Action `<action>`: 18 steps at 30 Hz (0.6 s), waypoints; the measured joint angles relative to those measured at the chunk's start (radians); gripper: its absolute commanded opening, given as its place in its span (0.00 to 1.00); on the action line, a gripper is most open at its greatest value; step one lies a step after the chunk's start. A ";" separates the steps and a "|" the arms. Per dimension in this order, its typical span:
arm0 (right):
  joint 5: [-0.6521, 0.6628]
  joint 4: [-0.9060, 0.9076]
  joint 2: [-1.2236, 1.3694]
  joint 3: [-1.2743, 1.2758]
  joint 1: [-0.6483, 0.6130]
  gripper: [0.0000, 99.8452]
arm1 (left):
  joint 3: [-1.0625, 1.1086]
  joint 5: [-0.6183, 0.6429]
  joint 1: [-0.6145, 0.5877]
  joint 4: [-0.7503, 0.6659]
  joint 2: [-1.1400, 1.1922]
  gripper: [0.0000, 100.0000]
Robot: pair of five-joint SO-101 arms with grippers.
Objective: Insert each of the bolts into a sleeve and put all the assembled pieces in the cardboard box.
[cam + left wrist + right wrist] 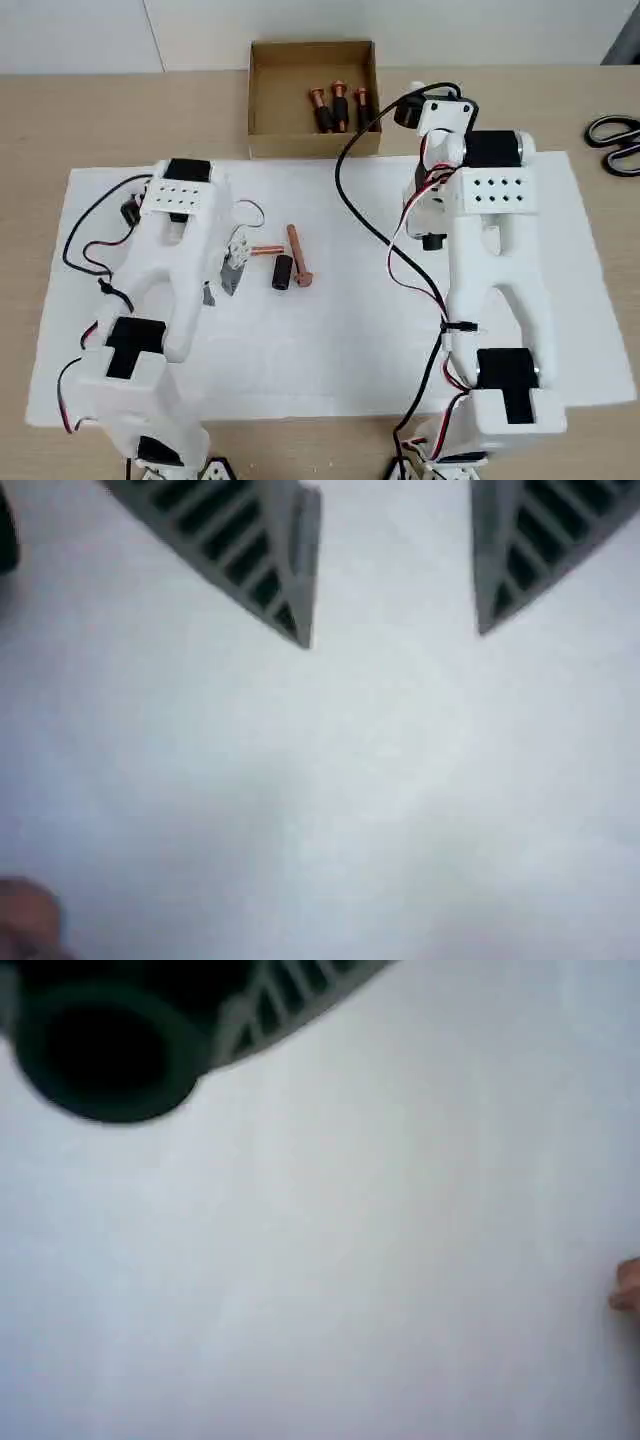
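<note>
The left arm [165, 270] stands over the left part of a white paper sheet [330, 350] spread on the wooden table [100, 110]. Its left claw [232, 268] is low over the sheet near the middle. In the left wrist view the left claw [395, 635] is released, its two grey ribbed fingers [270, 570] spread wide with bare paper between them.

Just to the right of that claw lies a short copper bolt [267, 250], pointing left to right. Next comes a loose black sleeve [282, 272] lying flat on the sheet. A longer copper bolt [297, 250] is just beside the sleeve on its right, running from far to near with its head at the near end.

At the far edge of the sheet, a little right of these parts, sits the cardboard box [262, 100]. Three assembled pieces [340, 108] lie side by side in it, each a copper bolt in a black sleeve.

Farther right is the right arm [495, 290]. Its right claw [430, 226] is near the box's right corner and appears clenched on a second black sleeve [433, 242]. The right wrist view shows this sleeve's open end [105, 1055] against a grey ribbed finger [290, 1000].

At the far right edge of the table lies a pair of black-handled scissors [615, 143], off the sheet.
</note>
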 measured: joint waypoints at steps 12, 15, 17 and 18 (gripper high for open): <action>0.000 0.000 0.000 0.000 0.000 0.00 | 0.060 0.000 -0.052 0.000 0.000 0.10; 0.000 0.000 0.000 0.000 0.000 0.00 | 0.055 0.000 -0.069 0.000 0.000 0.10; 0.000 0.000 0.000 0.000 0.000 0.00 | 0.029 0.000 -0.071 0.000 0.000 0.10; 0.000 0.000 0.000 0.000 0.000 0.00 | 0.008 0.000 -0.071 0.000 0.000 0.10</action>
